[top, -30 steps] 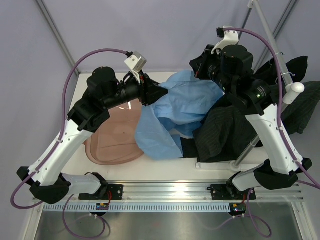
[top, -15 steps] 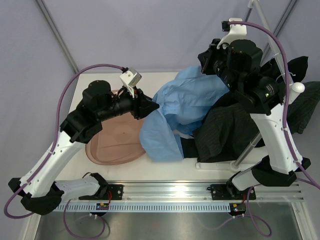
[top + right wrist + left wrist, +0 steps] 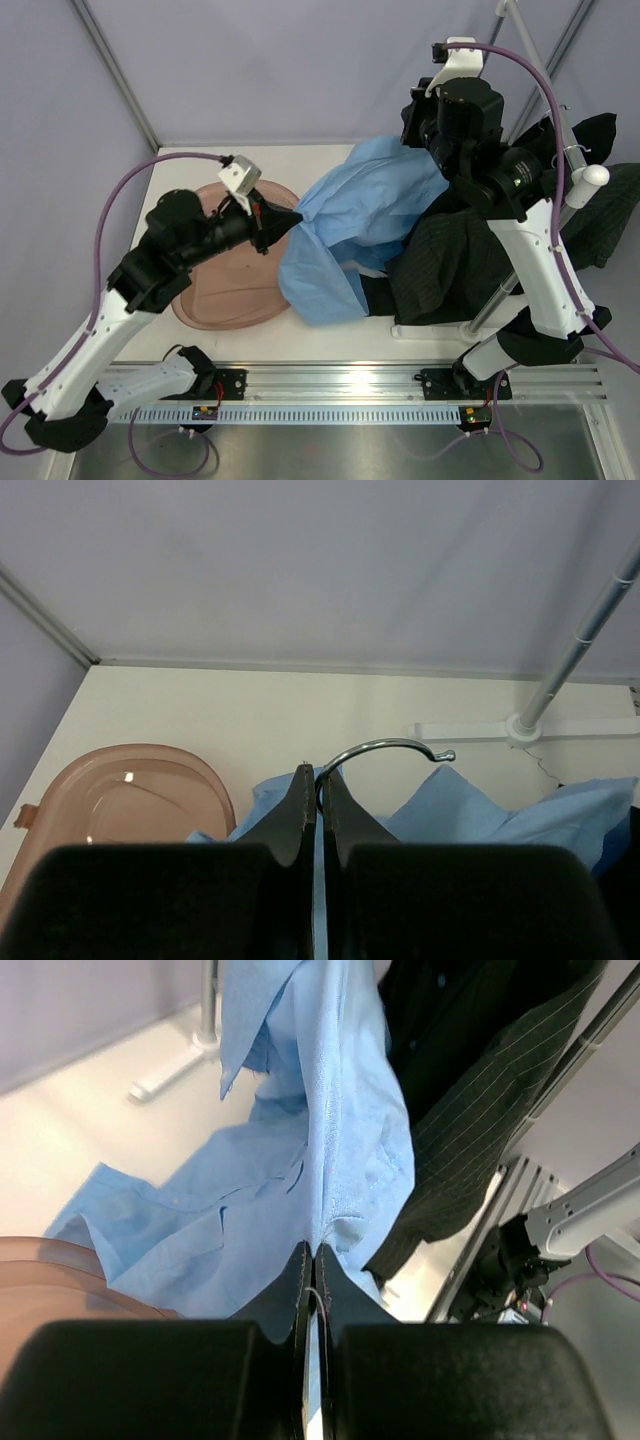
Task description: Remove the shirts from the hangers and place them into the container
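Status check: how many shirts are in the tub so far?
None done: the container holds no shirt yet. In hand: the left gripper pinches the light blue shirt while the right gripper grips a hanger hook. Left: finish that one, then the pinstriped shirt and black shirt.

R wrist: all but hook of hanger (image 3: 385, 743) hidden under blue shirt (image 3: 480, 810).

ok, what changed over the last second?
Left gripper drew back leftward toward the container and is now shut on a fold of the light blue shirt. Right gripper stays clamped on the hanger hook; pinstriped shirt unmoved.
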Tool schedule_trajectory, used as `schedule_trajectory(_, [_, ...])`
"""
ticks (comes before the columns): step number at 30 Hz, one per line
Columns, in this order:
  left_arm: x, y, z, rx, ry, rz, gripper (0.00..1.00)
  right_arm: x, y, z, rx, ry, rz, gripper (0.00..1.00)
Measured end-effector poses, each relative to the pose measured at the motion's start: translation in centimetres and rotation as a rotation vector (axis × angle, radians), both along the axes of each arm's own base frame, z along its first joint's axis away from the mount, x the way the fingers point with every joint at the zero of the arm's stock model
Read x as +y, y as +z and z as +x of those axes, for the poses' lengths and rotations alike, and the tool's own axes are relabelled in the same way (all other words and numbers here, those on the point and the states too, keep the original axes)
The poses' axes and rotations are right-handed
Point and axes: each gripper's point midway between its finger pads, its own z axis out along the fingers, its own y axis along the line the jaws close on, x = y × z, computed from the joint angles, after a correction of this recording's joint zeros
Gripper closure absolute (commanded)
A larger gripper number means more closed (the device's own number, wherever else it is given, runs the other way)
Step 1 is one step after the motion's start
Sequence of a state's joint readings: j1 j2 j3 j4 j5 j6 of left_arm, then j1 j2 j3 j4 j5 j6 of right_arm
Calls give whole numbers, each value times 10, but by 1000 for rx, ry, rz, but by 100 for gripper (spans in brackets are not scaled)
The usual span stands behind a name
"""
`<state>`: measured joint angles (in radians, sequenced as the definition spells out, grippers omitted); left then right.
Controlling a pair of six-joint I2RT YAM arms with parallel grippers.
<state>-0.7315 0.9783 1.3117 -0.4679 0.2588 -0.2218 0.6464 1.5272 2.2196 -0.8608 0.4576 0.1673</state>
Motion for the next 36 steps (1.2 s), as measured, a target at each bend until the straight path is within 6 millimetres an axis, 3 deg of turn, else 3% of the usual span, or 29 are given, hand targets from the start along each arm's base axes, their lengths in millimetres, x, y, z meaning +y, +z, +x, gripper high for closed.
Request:
schedule_trajectory(7, [41,61,-39,-182,24,-157,100,-5,-11,24,-4,-123,-47,100])
schedule_trajectory(11, [45,69,-47,-194,15,-186,100,-7,-20,40,0,-202,-83,100])
schedule_trajectory(14, [39,53,-47,-157,-7,-189,100,-7,-15,54,-10,-253,-93,100])
schedule_trajectory(19, [38,-1,-37,-71,33,-123,100,-7,4,63,-49,-289,-91,100])
schedule_trajectory(25, [57,-26,-13,-30,209,-59,100,-19,17,48,-68,-284,-90,100])
schedule_trajectory(30, [52,-48,11,19,286,4,100,-29,30,21,-81,-226,-62,100])
schedule_trajectory(31, [48,-54,15,31,284,16,98,-30,33,15,-85,-207,-54,100])
schedule_trajectory(32, [42,-61,18,44,271,29,90,-32,38,9,-93,-195,-44,100])
schedule_trajectory(34, [32,-74,19,62,230,54,63,-34,43,1,-105,-169,-29,100])
schedule_trajectory(36, [24,-79,15,67,173,70,51,-36,44,-6,-109,-148,-29,100])
